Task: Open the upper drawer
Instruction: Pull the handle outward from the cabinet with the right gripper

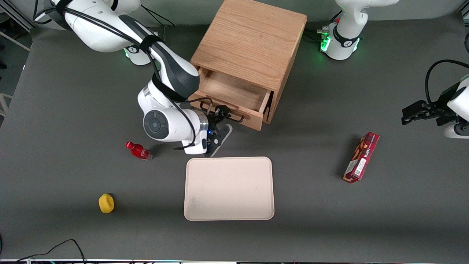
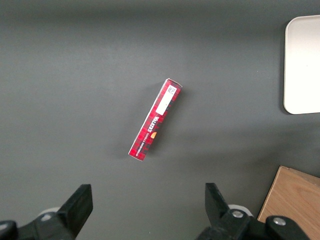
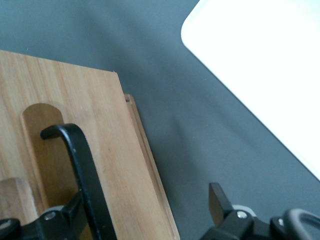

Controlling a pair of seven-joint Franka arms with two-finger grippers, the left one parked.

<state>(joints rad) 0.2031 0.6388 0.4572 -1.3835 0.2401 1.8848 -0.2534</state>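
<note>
The upper drawer (image 1: 238, 91) of the light-oak cabinet (image 1: 253, 40) stands pulled out, and its inside is bare wood. Its black wire bar handle (image 1: 240, 118) runs along the drawer front, which faces the front camera. My right gripper (image 1: 221, 112) is at the handle's middle. In the right wrist view the drawer front (image 3: 115, 150) and the handle (image 3: 80, 150) show close up. The gripper (image 3: 144, 204) is open wide, with the bar between its fingers and close to one fingertip (image 3: 70, 212). The lower drawer front is hidden.
A beige tray (image 1: 229, 189) lies nearer the front camera than the cabinet; it also shows in the right wrist view (image 3: 260, 65). A red bottle (image 1: 138, 150) and a yellow object (image 1: 106, 203) lie toward the working arm's end. A red box (image 1: 361, 157) lies toward the parked arm's end.
</note>
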